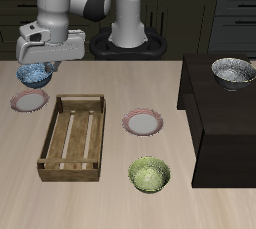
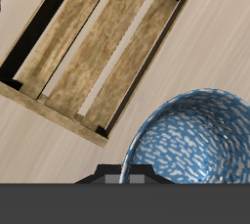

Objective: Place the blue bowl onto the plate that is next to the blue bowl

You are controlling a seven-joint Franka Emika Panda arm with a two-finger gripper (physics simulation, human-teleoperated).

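The blue bowl (image 1: 35, 75), light blue with a mottled inside, hangs right under my gripper (image 1: 41, 68) at the table's back edge. The fingers grip its rim, and it appears held slightly above the table. In the wrist view the bowl (image 2: 191, 142) fills the lower right of the frame close to the gripper housing, and the fingertips are hidden. The pink-rimmed plate (image 1: 29, 100) lies just in front of the bowl, nearer the table's front edge, beside the wooden crate. It does not show in the wrist view.
A wooden slatted crate (image 1: 73, 136) (image 2: 98, 42) sits mid-table. A second look-alike plate (image 1: 142, 123) lies beyond the crate, with a yellow-green bowl (image 1: 149, 174) in front of it. A grey patterned bowl (image 1: 232, 71) rests on a dark cabinet (image 1: 215, 123).
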